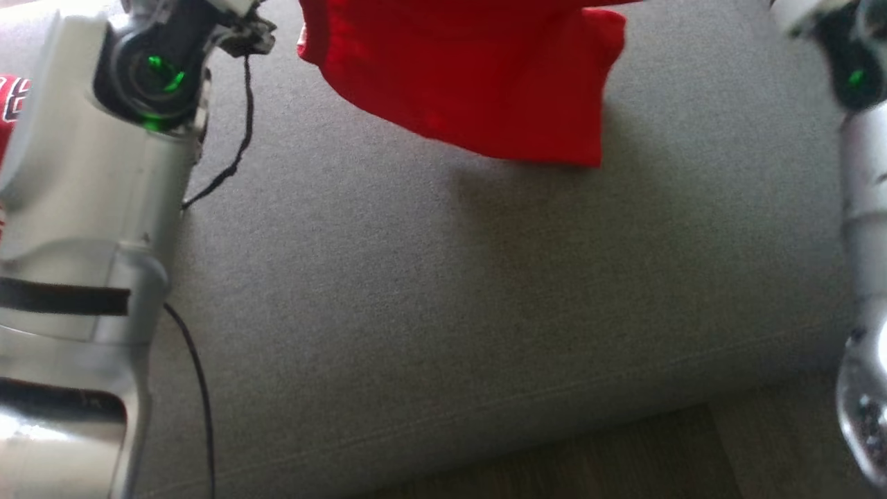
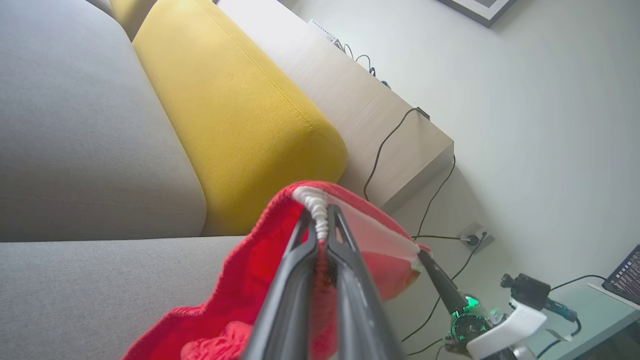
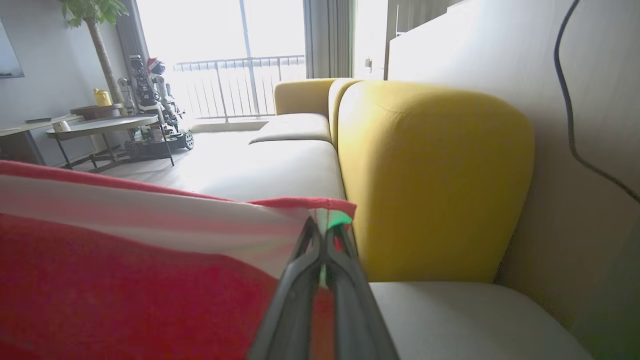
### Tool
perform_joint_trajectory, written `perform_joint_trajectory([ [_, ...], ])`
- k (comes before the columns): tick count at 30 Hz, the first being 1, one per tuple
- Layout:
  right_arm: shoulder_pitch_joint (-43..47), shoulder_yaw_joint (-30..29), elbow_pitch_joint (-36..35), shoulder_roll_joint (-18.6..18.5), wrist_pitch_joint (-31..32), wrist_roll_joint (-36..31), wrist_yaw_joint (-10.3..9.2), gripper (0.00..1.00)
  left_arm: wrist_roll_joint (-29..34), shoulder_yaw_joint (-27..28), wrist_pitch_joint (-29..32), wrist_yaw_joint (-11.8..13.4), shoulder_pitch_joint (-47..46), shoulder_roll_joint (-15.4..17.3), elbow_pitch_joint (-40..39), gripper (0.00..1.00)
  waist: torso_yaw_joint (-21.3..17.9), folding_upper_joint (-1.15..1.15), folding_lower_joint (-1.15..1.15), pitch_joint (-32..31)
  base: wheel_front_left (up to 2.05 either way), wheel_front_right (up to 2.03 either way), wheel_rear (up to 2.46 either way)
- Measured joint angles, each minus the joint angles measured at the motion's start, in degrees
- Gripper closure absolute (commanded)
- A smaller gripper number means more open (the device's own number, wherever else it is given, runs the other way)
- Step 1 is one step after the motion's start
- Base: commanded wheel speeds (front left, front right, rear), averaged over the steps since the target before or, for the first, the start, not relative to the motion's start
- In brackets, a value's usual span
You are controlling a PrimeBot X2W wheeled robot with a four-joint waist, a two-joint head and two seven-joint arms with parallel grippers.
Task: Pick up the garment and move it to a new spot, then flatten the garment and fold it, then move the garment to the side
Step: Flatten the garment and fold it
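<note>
The garment [image 1: 478, 76] is red with a white band along one edge, and it hangs in the air above the grey sofa seat [image 1: 443, 291], casting a shadow on it. In the left wrist view my left gripper [image 2: 321, 220] is shut on the bunched white edge of the garment [image 2: 260, 280]. My right gripper [image 3: 325, 230] is shut on a far corner of the garment [image 3: 125, 280], and the cloth stretches taut between the two. In the left wrist view the right gripper's dark finger shows at the garment's other corner. Both pale forearms stand at the sides of the head view.
Yellow back cushions [image 2: 235, 115] [image 3: 430, 175] line the rear of the grey sofa. A pale wooden shelf [image 2: 360, 105] with cables runs behind it. Wooden floor [image 1: 589, 457] shows below the seat's front edge. A round table [image 3: 100, 125] stands in the room beyond.
</note>
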Motion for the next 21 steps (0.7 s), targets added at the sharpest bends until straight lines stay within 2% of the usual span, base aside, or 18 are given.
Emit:
perform_joint_trajectory([
  [5,-7.51,3.69,2.78,-1.16,0.20,0.86,0.00,1.00,-1.29,-0.57,0.96,-0.19,-2.09,1.67,-0.04,1.00,-0.23,0.00,0.00,0.51,0.00,0.00,0.00],
  [10,-15.50,5.97,7.70,-0.83,-0.67,0.40,0.00,1.00,1.59,-2.79,-3.36,-0.20,-8.11,4.03,0.02,1.00,-0.52,0.00,0.00,2.70,0.00,0.00,0.00],
  [15,-24.56,6.06,13.27,0.20,-7.56,-2.35,0.00,1.00,6.14,-7.14,-12.27,-0.21,-17.61,6.15,0.26,1.00,-0.72,0.00,0.00,6.28,0.00,0.00,0.00],
  [21,-33.20,3.77,16.10,0.44,-15.93,-8.95,0.00,1.00,11.77,-17.66,-26.57,-0.25,-28.32,9.51,-0.22,1.00,-0.13,0.00,0.01,11.49,0.00,0.00,0.00],
])
